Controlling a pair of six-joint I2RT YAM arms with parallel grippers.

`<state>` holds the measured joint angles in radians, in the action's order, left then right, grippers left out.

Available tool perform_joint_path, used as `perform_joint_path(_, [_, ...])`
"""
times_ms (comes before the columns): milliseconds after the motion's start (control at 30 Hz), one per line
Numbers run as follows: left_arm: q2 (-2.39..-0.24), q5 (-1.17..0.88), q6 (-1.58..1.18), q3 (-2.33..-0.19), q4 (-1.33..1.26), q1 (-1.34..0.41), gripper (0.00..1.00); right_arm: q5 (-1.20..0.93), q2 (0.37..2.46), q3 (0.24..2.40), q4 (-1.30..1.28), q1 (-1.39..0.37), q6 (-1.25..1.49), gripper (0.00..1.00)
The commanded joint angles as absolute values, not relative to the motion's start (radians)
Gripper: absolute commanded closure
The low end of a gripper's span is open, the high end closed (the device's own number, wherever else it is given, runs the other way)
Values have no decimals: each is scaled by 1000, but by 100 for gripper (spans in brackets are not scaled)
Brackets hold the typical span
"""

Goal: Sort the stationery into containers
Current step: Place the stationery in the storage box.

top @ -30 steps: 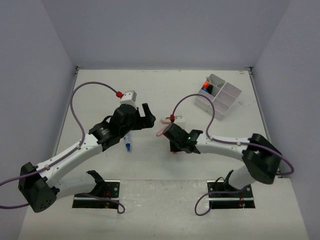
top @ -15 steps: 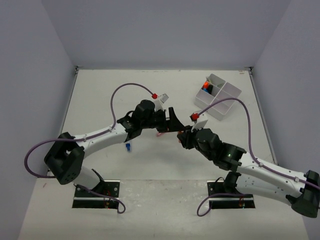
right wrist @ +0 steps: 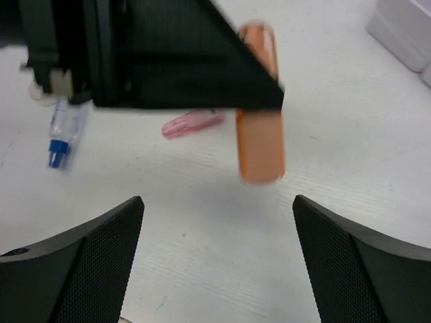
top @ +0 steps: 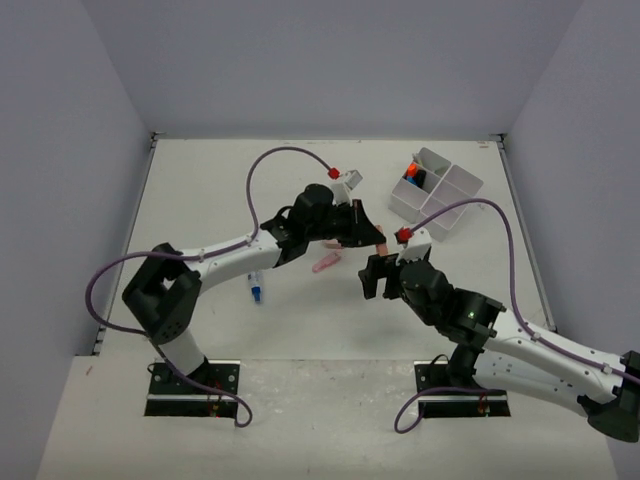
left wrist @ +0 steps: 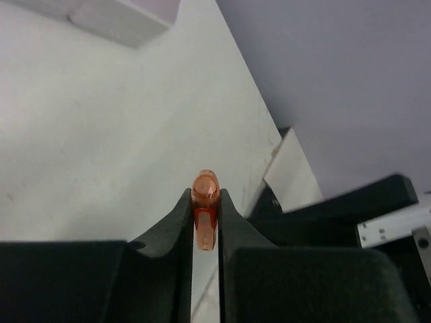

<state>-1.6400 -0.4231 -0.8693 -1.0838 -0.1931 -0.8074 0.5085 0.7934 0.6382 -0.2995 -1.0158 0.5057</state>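
Note:
My left gripper hangs over the middle of the table, shut on an orange highlighter. In the left wrist view the highlighter's rounded orange end is pinched between the two black fingers of the left gripper. My right gripper sits just in front of it, open, with nothing between its jaws. From the right wrist view the orange highlighter hangs below the left finger, beyond the right gripper. The white divided tray stands at the far right, with a few items in one compartment.
A pink item lies on the table just under the left gripper. A blue-capped marker lies nearer the left arm. The tray's corner shows at the right wrist view's top right.
The left arm swung right to meet the right gripper and shut on the orange highlighter. The right gripper opened, let go of it and drew back a little.

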Motion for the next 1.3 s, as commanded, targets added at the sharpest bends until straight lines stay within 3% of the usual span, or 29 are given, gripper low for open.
perform_joint_path(0, [-1766,-172,-674,-1312,-253,-807,100,670,734,751,-574,-1008,713,3])
perform_joint_path(167, [-2048,205,-590,-1601,-322,-823,100,844,704,896,-966,-1002,935,1])
perform_joint_path(367, [-2303,308,-575,-1924,-368,-816,100,871,607,963,-1017,-996,939,1])
perform_joint_path(667, [-2508,295,-581,-2138,-366,-810,100,863,577,986,-1003,-997,875,1])
perform_joint_path(1267, [-2374,245,-603,-1828,-536,-807,100,877,612,980,-988,-997,869,1])
